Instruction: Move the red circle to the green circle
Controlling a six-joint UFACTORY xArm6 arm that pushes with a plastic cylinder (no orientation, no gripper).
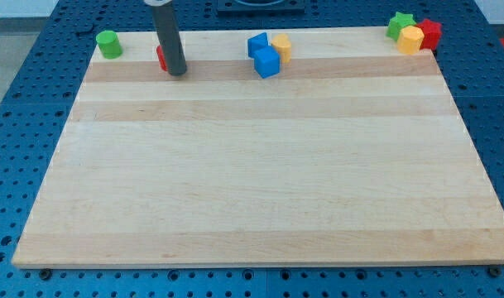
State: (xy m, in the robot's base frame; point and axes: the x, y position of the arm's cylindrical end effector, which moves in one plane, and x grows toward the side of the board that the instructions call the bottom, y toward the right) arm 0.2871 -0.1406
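One push leftward should do it: my tip sits touching the red circle's right side, green circle further left near the tabletop's top-left corner. No gripper here.

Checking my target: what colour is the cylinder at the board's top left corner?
Green, clearest in the camera view.

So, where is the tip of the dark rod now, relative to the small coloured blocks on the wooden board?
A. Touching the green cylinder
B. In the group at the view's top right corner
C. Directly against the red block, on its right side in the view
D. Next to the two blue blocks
C: my tip sits right beside the mostly hidden red block, while the green cylinder stands apart to the view's left.
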